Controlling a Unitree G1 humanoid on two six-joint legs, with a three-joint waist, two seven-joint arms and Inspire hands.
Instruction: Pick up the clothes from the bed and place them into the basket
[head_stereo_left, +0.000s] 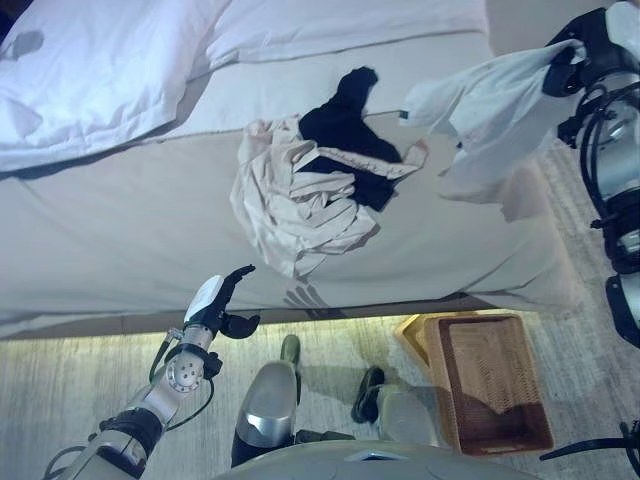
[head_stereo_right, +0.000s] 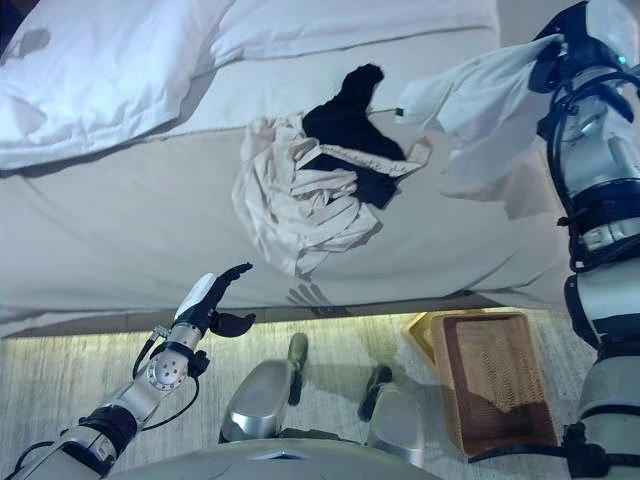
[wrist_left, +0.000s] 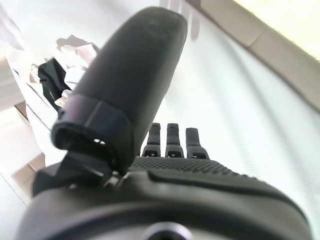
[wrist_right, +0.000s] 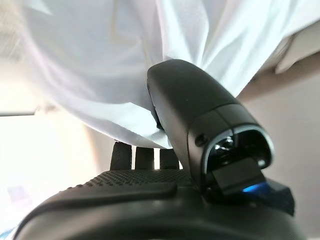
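A big white pillow (head_stereo_left: 90, 75) sits at the far left of the scene, with a folded white duvet (head_stereo_left: 340, 25) just beside it, stretching off to its right. Well below the pillow, a strip of warm light (head_stereo_left: 130, 330) glows over pale streaked carpet (head_stereo_left: 60, 400).

Both arms are seen, one raised and one held low.
The right hand (head_stereo_left: 572, 62) is lifted high at the right, its thumb and fingers pinched closed. The left hand (head_stereo_left: 222, 300) is held low at the lower left, fingers extended and relaxed, nothing grasped.
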